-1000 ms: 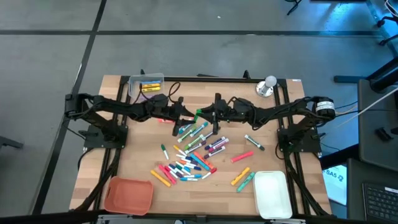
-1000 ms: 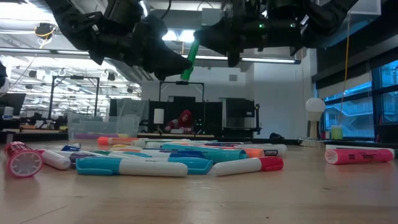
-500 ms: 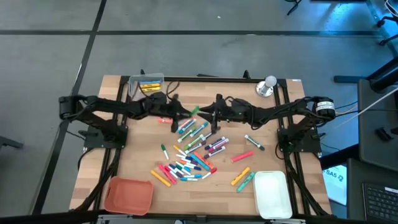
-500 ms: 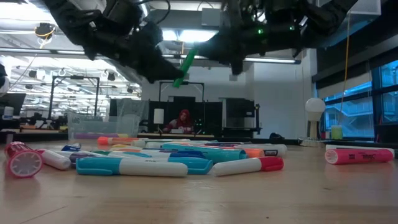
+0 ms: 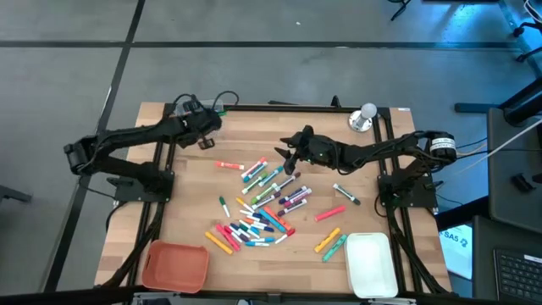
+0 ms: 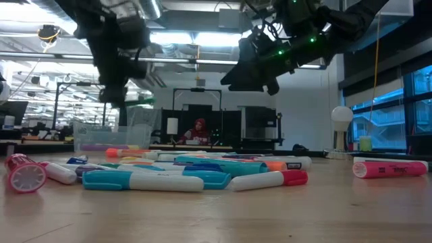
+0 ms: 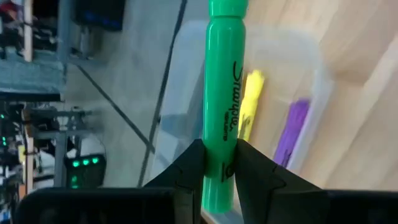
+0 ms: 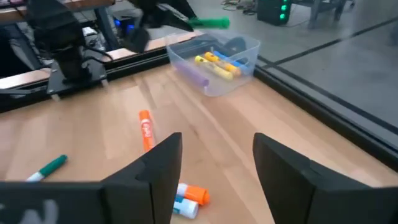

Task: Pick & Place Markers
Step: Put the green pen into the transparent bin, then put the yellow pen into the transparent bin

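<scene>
The left end effector (image 7: 216,163) pinches the green highlighter (image 7: 222,99) by one end above the clear bin (image 8: 219,61), upper left in the high view. Released off-centre, it could probably strike the rim and bounce onto the bench (image 5: 364,207). The right end effector (image 8: 214,155) hangs spread and empty.

The wooden counter (image 5: 190,199) carries a loose heap of markers (image 5: 262,203) near its middle. An orange marker (image 5: 229,164) lies apart on the left arm's side of the heap, a green-capped pen (image 5: 223,205) just beside it, and a pink marker (image 5: 329,213) and a white pen (image 5: 345,194) on the right arm's side. An orange tray (image 5: 175,266) and a white tray (image 5: 372,264) sit at the near corners. A white light bulb on a silver base (image 5: 365,116) stands at a far corner, and a clear bin (image 8: 216,63) with markers inside at the other.
</scene>
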Available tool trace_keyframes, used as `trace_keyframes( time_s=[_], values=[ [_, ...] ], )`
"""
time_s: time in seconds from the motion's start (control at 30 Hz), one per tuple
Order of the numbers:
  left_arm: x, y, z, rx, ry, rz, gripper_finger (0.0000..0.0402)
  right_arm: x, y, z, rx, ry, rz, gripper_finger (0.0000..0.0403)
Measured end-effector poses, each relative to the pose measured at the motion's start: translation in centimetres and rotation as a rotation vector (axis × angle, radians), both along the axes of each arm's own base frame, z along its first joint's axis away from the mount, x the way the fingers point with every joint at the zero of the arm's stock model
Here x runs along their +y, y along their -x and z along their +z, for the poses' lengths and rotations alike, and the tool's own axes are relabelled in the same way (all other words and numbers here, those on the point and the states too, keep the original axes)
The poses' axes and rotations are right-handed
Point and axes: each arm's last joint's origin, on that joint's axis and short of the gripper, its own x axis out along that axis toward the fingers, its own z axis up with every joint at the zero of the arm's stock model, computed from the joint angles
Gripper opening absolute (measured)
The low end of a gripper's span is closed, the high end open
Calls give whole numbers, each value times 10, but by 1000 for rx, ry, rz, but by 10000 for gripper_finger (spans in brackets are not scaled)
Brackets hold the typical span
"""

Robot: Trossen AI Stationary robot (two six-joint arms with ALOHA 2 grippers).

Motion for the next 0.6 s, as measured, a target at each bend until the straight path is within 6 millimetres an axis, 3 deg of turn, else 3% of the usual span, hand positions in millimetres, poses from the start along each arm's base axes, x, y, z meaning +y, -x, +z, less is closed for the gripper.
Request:
trace_keyframes(
  time_s=[0.27,0.47,0.6],
  values=[
    [31,18,-15,-26,76,185,78,3,0,-1,-4,-63,83,197],
    [37,24,-16,-26,68,240,133,5,11,6,57,-105,96,197],
    [36,23,-16,-5,40,246,171,10,26,6,196,-176,153,197]
  ],
)
